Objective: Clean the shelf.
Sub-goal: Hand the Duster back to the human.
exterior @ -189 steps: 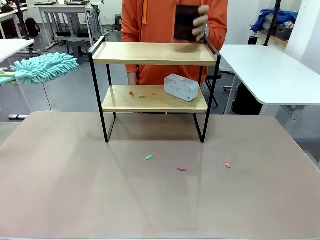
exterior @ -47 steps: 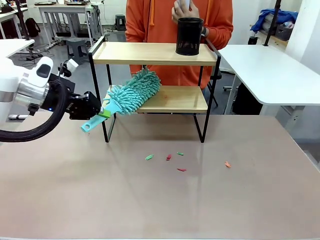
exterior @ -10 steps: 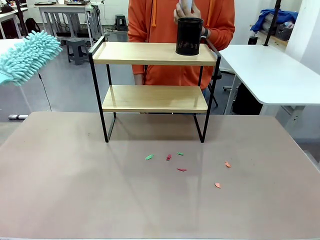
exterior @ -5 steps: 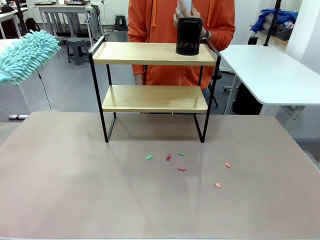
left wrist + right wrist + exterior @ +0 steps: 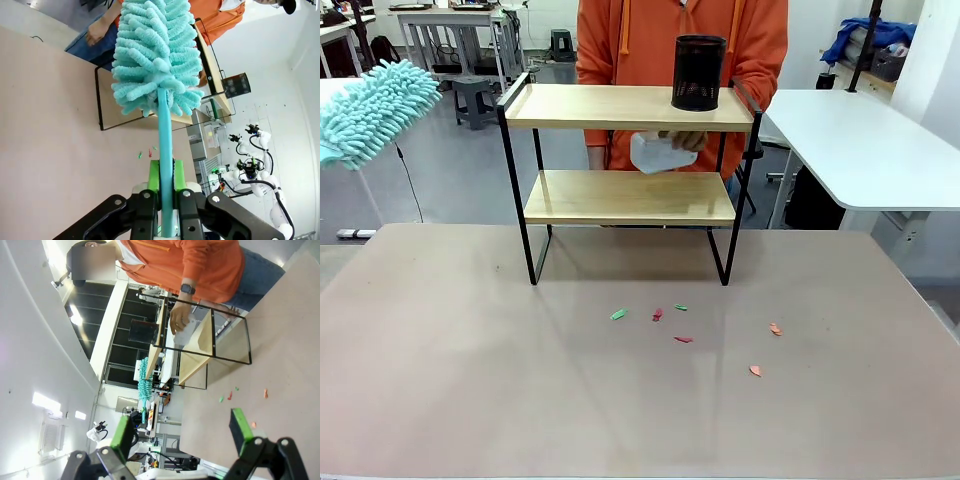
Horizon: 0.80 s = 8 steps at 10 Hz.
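shelf: small two-tier wooden rack with black metal frame (image 5: 628, 196) sits mid-desk toward the far edge | my left fingers (image 5: 165, 186) clamp the fluffy teal microfibre duster (image 5: 155, 55), well off its left end | right fingers (image 5: 177, 428) spread, empty

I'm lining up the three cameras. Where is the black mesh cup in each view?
Front view: the black mesh cup stands on the right end of the top board of the shelf.
Left wrist view: at right of middle, sideways, beyond the duster.
Right wrist view: dark cup left of the person's hand.
Shared landmark: the shelf's black frame.
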{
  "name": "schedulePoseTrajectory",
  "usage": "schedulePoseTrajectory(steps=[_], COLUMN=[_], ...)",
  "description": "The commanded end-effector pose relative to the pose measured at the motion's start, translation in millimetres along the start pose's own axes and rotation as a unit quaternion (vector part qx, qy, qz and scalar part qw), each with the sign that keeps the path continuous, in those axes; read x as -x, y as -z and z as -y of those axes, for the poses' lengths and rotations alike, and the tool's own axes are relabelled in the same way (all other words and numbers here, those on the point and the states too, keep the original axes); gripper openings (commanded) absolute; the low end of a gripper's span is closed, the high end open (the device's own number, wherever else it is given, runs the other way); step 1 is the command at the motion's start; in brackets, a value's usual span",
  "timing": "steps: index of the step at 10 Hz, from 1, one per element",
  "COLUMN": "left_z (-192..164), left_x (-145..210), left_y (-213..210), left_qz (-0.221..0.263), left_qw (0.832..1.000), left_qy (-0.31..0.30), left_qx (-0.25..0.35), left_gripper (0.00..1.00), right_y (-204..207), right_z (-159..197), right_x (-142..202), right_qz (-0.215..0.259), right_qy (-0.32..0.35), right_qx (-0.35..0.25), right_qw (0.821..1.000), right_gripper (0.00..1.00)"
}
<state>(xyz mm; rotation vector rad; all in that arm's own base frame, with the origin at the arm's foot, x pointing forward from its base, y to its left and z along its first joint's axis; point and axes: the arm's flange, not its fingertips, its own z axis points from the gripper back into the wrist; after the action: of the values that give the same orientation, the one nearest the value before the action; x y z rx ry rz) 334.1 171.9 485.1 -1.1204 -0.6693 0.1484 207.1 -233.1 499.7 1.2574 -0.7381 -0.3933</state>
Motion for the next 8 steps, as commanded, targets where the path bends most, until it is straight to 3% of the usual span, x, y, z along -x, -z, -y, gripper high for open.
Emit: schedulePoseTrajectory(steps=[1,3,4,5,6,8], left_z=[0,32,57,79,93,107], left_x=[0,-13,-13,-6,1,19], left_y=[0,-21,-32,-34,-27,18], left_qz=[0.000,0.003,-0.028,-0.087,-0.183,-0.412], left_qw=[1.000,0.987,0.963,0.934,0.905,0.838], left_qy=[0.000,0.056,0.110,0.158,0.181,0.179], left_qx=[0.000,0.149,0.246,0.310,0.339,0.311], left_gripper=[0.12,0.12,0.12,0.12,0.12,0.12], right_y=[0,4,19,41,70,139], right_z=[0,-25,-48,-67,-80,-97], right_x=[0,-9,-14,-17,-16,30], right_qz=[0.000,-0.005,-0.025,-0.058,-0.111,-0.227], right_qy=[0.000,-0.074,-0.124,-0.154,-0.162,-0.185], right_qx=[0.000,-0.050,-0.089,-0.115,-0.123,-0.120], right_qw=[1.000,0.996,0.988,0.980,0.973,0.949], right_gripper=[1.00,1.00,1.00,1.00,1.00,1.00])
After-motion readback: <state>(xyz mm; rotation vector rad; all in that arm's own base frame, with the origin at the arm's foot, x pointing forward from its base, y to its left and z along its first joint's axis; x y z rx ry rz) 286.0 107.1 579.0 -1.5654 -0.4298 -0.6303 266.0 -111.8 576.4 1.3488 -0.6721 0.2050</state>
